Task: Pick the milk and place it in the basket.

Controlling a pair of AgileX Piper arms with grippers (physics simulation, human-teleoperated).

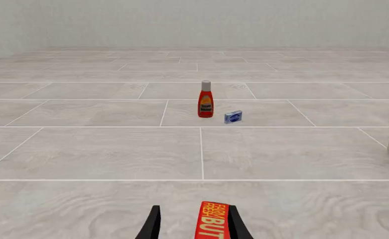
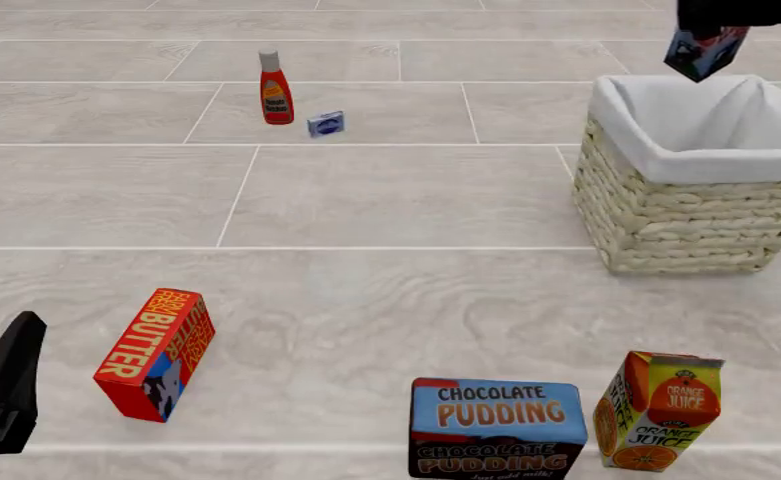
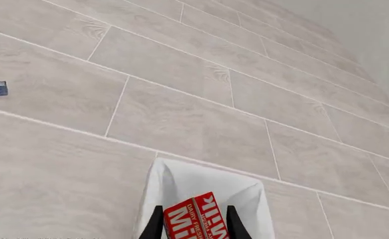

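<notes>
Four readable labels: "BUTTER" box (image 2: pixel 155 354); "CHOCOLATE PUDDING" (image 2: pixel 497 427); "ORANGE JUICE" (image 2: pixel 657 410); milk (image 3: pixel 195 217).

Dark fingers (image 1: pixel 152 224) flank a red butter box (image 1: pixel 211 220); beyond stand a ketchup bottle (image 1: pixel 205 99) and small blue box (image 1: pixel 233 117).

Tiled surface (image 2: pixel 404 290), pale grey-beige with thin white joints. Far side: red ketchup bottle (image 2: pixel 275 89) upright, white cap. Just beside it, a small blue-and-white packet (image 2: pixel 326 124), not touching. Near side, left: red butter box (image 2: pixel 158 353), angled. Near side, centre: chocolate pudding box (image 2: pixel 497 427), blue top, dark lower half. Just right of it, orange juice carton (image 2: pixel 658 409), upright, slightly turned; contact with the pudding box unclear.
</notes>
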